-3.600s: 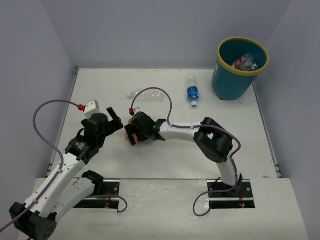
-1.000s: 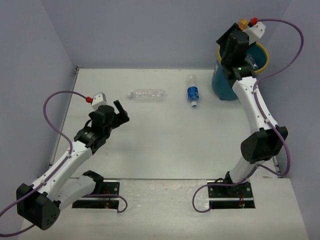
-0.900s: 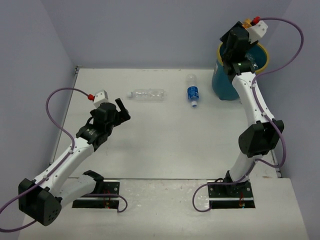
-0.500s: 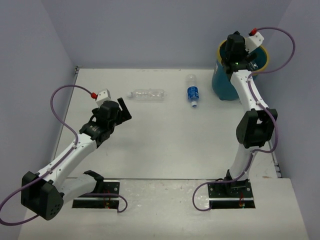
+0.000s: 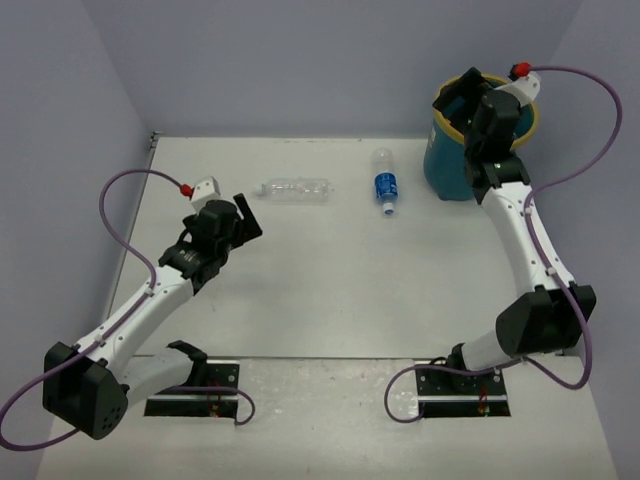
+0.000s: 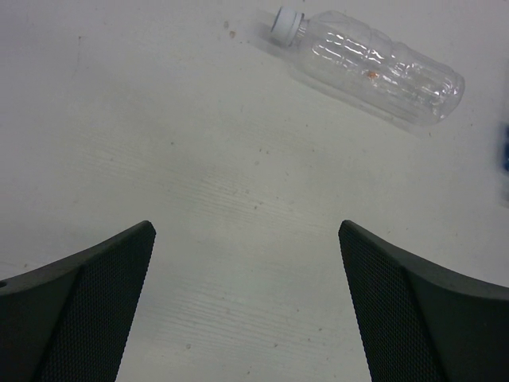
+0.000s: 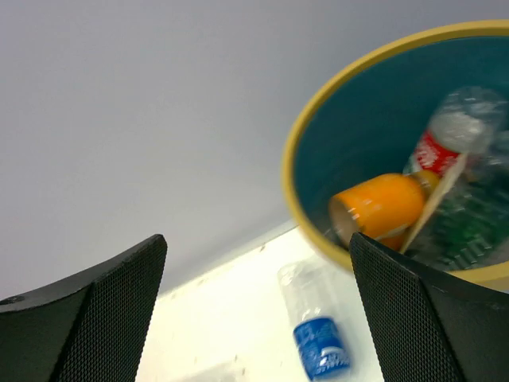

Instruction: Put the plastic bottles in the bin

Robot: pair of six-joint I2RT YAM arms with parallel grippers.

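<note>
The teal bin point(image 5: 455, 165) with a yellow rim stands at the table's far right. In the right wrist view the bin point(image 7: 342, 151) holds an orange bottle point(image 7: 378, 207), a red-labelled clear bottle point(image 7: 445, 143) and a green one point(image 7: 465, 231). A clear blue-labelled bottle point(image 5: 385, 182) lies on the table left of the bin; it also shows in the right wrist view point(image 7: 318, 338). A clear plain bottle point(image 5: 293, 189) lies further left and shows in the left wrist view point(image 6: 370, 65). My right gripper point(image 5: 468, 92) is open and empty above the bin. My left gripper point(image 5: 240, 220) is open and empty, short of the plain bottle.
Pale walls enclose the white table on the left, back and right. The bin stands close to the back right corner. Purple cables loop from both wrists.
My right arm carried an orange bottle from the table's middle to the bin and let it go; the orange bottle now lies inside. My left gripper has edged toward the plain bottle.
</note>
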